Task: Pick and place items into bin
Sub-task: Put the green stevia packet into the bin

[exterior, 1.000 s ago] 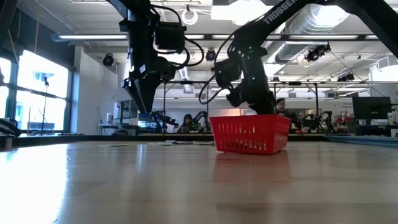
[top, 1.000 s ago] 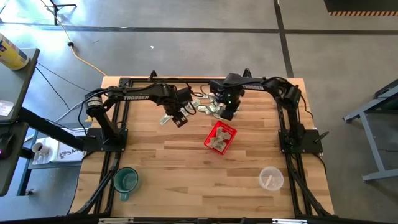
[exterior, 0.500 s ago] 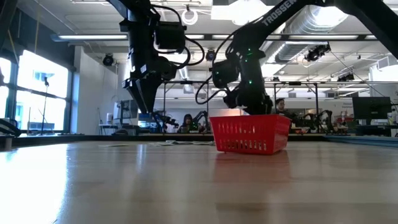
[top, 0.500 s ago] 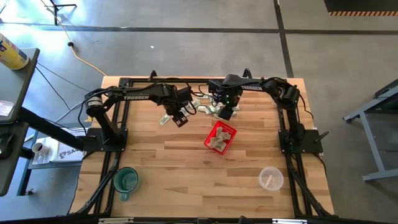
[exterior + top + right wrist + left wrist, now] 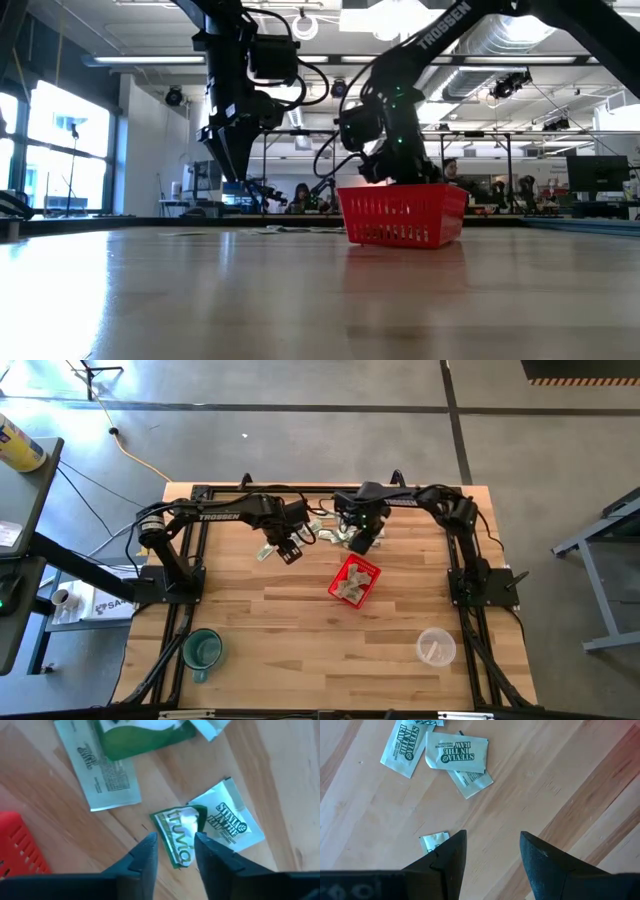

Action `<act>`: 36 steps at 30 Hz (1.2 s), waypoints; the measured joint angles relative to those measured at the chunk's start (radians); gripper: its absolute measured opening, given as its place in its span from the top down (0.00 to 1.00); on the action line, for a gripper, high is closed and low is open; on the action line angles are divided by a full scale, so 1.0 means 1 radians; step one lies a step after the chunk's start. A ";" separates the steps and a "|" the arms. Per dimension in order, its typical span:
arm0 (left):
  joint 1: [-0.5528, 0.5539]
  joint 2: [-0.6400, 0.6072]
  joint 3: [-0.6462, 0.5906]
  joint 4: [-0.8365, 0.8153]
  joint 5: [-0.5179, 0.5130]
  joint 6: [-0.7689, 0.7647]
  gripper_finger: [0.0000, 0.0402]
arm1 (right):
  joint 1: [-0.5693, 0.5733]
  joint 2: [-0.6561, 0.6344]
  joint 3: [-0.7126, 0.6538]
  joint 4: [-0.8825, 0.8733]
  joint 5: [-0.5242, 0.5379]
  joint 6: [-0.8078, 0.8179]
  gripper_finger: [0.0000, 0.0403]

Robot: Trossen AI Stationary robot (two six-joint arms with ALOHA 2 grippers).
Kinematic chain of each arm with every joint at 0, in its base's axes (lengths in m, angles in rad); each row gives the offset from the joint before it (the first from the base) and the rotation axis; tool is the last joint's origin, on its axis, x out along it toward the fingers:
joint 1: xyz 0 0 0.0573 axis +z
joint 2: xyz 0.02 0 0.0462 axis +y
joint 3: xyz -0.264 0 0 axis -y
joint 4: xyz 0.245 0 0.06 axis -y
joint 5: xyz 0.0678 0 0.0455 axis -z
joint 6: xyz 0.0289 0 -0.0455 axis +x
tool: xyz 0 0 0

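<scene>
The items are small pale-green-and-white paper packets. A loose pile of them (image 5: 335,533) lies flat on the table at its far middle, and one packet (image 5: 265,552) lies apart to the left. The red mesh basket (image 5: 353,581) stands nearer, with several packets inside. My right gripper (image 5: 173,851) is open and points down over the pile, its fingers on either side of a crumpled green-and-white packet (image 5: 176,834) without touching it. My left gripper (image 5: 490,852) hangs open above bare wood, with a small packet (image 5: 434,841) beside one finger and four more packets (image 5: 455,752) beyond it.
A green mug (image 5: 202,650) stands near the table's near left corner and a clear plastic cup (image 5: 435,648) near its near right. The basket's corner (image 5: 17,847) shows close to my right gripper. Bare wood lies between the basket and the near edge.
My right gripper has lowered a little over the pile of packets.
</scene>
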 joint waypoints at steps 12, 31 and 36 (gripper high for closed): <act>0.000 0.000 0.000 -0.003 0.000 0.000 0.46 | -0.042 0.000 0.000 -0.012 -0.078 0.041 0.70; 0.000 0.000 -0.001 -0.003 -0.007 -0.007 0.46 | -0.016 0.000 -0.077 0.041 -0.058 0.089 0.55; 0.000 0.000 -0.001 0.000 -0.009 -0.007 0.46 | -0.002 -0.005 -0.111 0.048 -0.062 0.113 0.60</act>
